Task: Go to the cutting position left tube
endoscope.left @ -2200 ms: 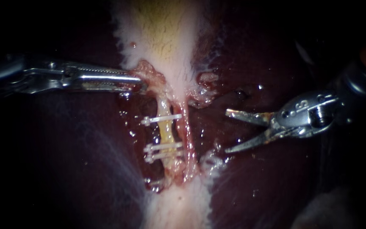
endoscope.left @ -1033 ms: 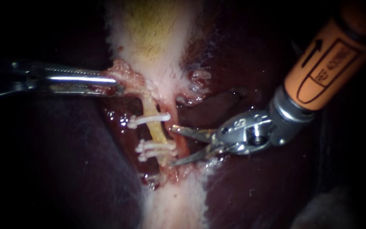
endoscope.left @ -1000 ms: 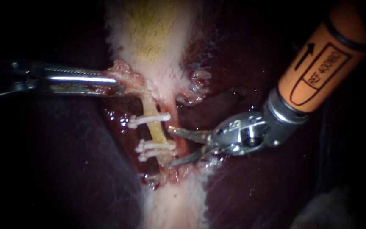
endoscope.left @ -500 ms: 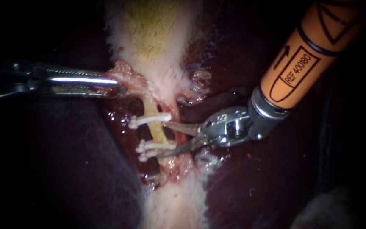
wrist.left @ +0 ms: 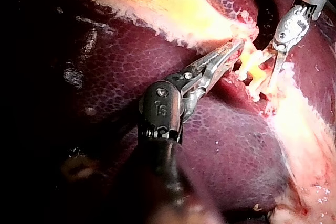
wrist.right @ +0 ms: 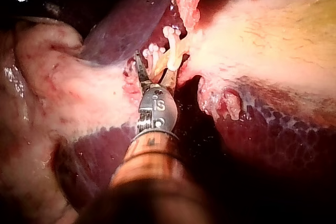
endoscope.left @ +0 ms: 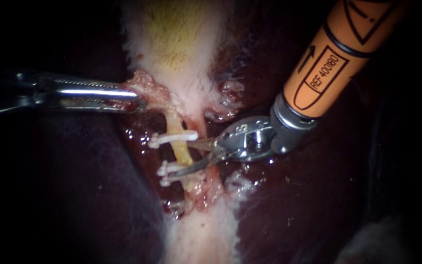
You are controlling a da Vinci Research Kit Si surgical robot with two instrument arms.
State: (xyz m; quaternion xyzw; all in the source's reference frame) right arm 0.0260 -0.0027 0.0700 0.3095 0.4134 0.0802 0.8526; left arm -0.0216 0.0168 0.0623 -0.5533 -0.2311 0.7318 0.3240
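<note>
Because my right instrument (endoscope.left: 185, 157) comes in nearest the camera, its orange shaft steep from the upper right, I start with it. Its two blades stand apart with a clear gap between them, and the left tube (endoscope.left: 179, 149), the yellowish one, lies in that gap as far as I can judge. One blade sits just beside the upper clip (endoscope.left: 172, 138); the other lies across the tube right beside the lower pair of clips (endoscope.left: 176, 169). If I close from here with the lower blade so close, I could shear into a clip or cut flush against it, and a stump that short might let the clip slip off. The right wrist view does not tell me whether the tips reach fully past the tube, so a partial cut is also possible. A reddish strand (endoscope.left: 196, 124) runs just beside the tube on the side my blades come from, and it could be caught in the heel of the blades. Farther off, my left instrument (endoscope.left: 140, 99) has its jaws clamped on a ragged tag of tissue (endoscope.left: 145, 84) at the foot of the gallbladder (endoscope.left: 172, 44), holding the tube taut. If that tag tears, the tube would slacken and shift between the blades.
</note>
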